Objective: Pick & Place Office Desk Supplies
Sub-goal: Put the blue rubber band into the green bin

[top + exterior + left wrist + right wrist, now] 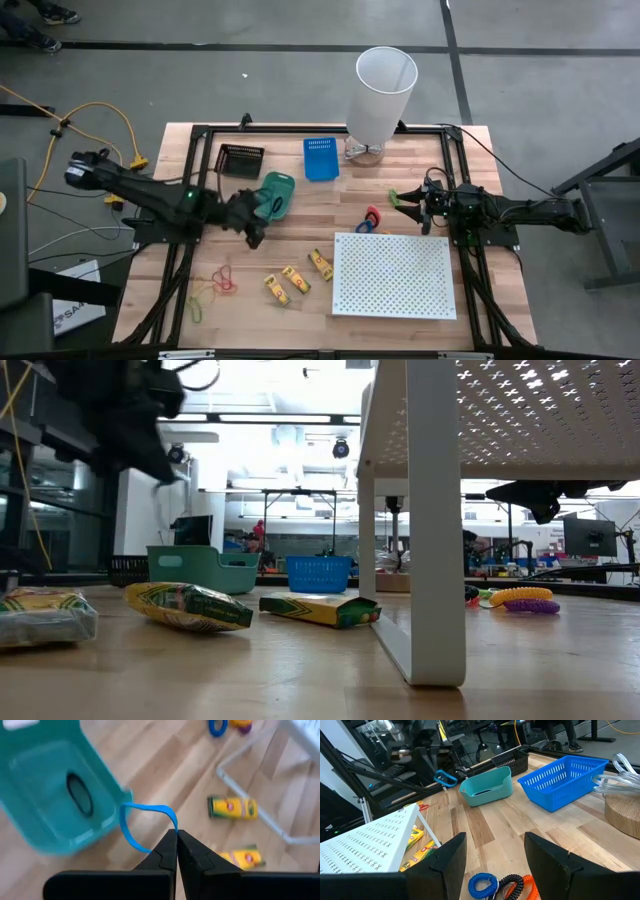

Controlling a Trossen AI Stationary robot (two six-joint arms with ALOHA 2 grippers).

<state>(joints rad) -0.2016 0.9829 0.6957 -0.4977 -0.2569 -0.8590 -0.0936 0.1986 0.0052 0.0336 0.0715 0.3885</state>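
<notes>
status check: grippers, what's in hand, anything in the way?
Left gripper shut on blue rubber band, beside teal bin. Right gripper open, empty, over coiled rings. Nothing between band and bin.

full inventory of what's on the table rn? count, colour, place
teal bin: 1, teal, table centre-left, beside left gripper
blue basket: 1, blue, far centre
black basket: 1, black, far left
white tapered bin: 1, white, far centre, on a wooden base
perforated board: 1, white, near right, raised on legs
packs: 3, yellow and red, near centre, left of the board
loose rubber bands: several, red, orange, yellow, near left
coil loops: a few, blue, red, dark; exact count unclear; between board and right gripper
blue rubber band: 1, blue, pinched in left gripper
left gripper: shut on the band, next to teal bin
right gripper: open, empty, right of centre
</notes>
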